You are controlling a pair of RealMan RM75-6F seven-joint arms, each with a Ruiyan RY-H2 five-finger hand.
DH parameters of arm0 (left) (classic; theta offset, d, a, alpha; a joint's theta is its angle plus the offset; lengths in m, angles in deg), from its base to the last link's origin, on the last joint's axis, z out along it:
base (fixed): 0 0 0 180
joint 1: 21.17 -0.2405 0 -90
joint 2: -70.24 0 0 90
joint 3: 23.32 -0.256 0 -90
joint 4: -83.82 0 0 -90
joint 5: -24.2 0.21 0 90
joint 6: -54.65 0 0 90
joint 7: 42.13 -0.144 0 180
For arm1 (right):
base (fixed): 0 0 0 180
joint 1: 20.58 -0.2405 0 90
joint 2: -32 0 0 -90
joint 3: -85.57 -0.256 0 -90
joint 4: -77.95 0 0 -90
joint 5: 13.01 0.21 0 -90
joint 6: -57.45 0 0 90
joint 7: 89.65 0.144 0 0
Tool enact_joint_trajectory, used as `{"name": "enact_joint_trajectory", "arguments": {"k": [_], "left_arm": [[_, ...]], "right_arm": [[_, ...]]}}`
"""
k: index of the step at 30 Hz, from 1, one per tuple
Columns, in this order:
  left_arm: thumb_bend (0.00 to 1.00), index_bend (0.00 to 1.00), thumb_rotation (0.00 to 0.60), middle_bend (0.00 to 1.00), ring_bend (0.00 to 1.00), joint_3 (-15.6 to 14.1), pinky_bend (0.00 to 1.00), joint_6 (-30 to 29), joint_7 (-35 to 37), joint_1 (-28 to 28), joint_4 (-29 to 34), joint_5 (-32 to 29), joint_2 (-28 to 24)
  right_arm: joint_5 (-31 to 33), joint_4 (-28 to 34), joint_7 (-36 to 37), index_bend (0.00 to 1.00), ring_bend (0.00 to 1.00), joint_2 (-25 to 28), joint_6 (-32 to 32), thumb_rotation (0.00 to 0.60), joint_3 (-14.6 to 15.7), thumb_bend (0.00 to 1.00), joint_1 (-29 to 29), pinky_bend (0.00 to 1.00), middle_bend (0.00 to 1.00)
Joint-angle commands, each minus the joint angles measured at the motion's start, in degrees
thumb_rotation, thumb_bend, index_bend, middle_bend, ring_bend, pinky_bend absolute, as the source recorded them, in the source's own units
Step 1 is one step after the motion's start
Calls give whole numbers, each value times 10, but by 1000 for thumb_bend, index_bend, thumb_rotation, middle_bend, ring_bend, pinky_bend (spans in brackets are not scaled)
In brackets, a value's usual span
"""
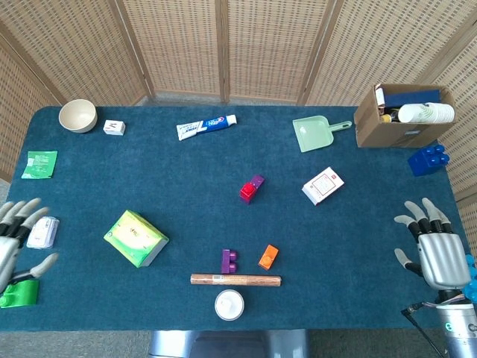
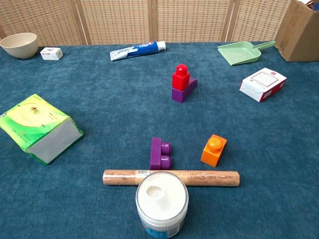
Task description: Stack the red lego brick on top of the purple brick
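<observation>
The red lego brick (image 1: 247,192) (image 2: 180,78) stands on top of a purple brick (image 1: 256,181) (image 2: 183,92) near the table's middle. A second purple brick (image 1: 229,261) (image 2: 160,153) lies on its side nearer the front. My left hand (image 1: 10,240) is at the table's far left edge, fingers spread and holding nothing. At the front right corner my right hand (image 1: 431,246) is likewise spread and empty. Neither hand shows in the chest view.
An orange brick (image 2: 214,149), a wooden rod (image 2: 171,178) and a white jar (image 2: 162,202) sit near the front. A green tissue pack (image 2: 38,128) lies left. Toothpaste (image 1: 206,126), a bowl (image 1: 77,115), a green dustpan (image 1: 317,133), a white box (image 1: 323,185), a blue brick (image 1: 428,159) and a cardboard box (image 1: 404,113) lie further out.
</observation>
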Motion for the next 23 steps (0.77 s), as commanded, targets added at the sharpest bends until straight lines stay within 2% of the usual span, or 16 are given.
{"name": "enact_joint_trajectory", "arguments": {"k": [1, 10, 23], "left_arm": [[226, 136, 0, 7, 0, -14, 0, -39, 23, -47, -28, 6, 4], [226, 150, 0, 17, 0, -8, 0, -67, 38, -90, -61, 23, 17], [225, 155, 0, 19, 0, 18, 0, -33, 23, -86, -50, 30, 26]], "right_arm": [[-6, -3, -10, 315, 0, -7, 3, 600, 5, 207, 1, 154, 178], [-25, -5, -10, 318, 0, -13, 16, 600, 13, 207, 5, 140, 178], [-20, -7, 0, 330, 0, -12, 14, 600, 17, 207, 9, 140, 178]]}}
